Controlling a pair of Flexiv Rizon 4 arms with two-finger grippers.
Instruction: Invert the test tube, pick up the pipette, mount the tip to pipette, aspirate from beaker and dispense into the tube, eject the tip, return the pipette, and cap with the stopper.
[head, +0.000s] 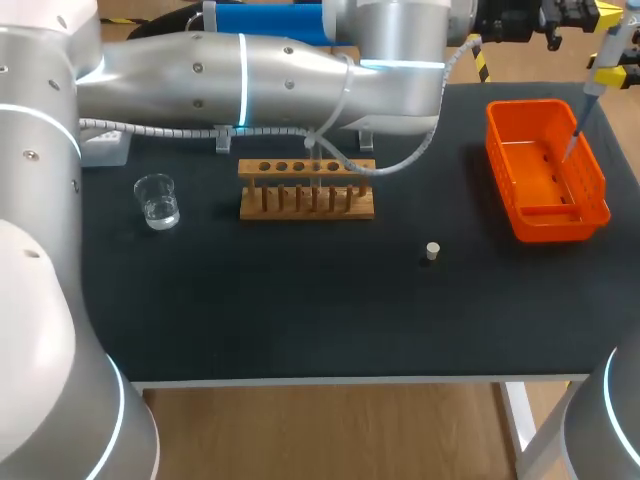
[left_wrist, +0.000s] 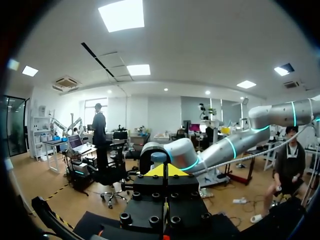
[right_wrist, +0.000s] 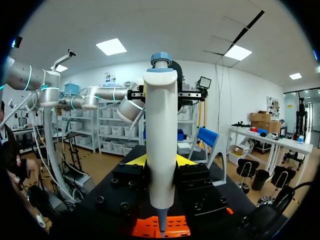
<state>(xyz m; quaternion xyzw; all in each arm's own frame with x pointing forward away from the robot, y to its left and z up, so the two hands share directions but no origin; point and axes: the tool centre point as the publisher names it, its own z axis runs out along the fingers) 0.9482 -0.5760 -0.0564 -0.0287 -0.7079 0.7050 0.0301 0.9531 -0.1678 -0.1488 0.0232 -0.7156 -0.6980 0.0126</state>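
Surface: matte black tabletop (head: 300, 310), carrying one clear glass beaker of water (head: 157, 201), one wooden test-tube rack (head: 306, 202), one small white stopper (head: 432, 251) and one orange plastic basket (head: 530, 225), all well apart. One white pipette with a blue cap (right_wrist: 161, 140) stands upright in the right gripper (right_wrist: 161, 162), clamped from both sides, its nose above the basket. The left gripper (left_wrist: 165, 170) faces the pipette; its yellow tips appear to be pressed together with nothing between them.

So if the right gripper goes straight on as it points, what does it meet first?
Probably the left gripper, facing it beyond the held pipette; the gap between them is unclear.
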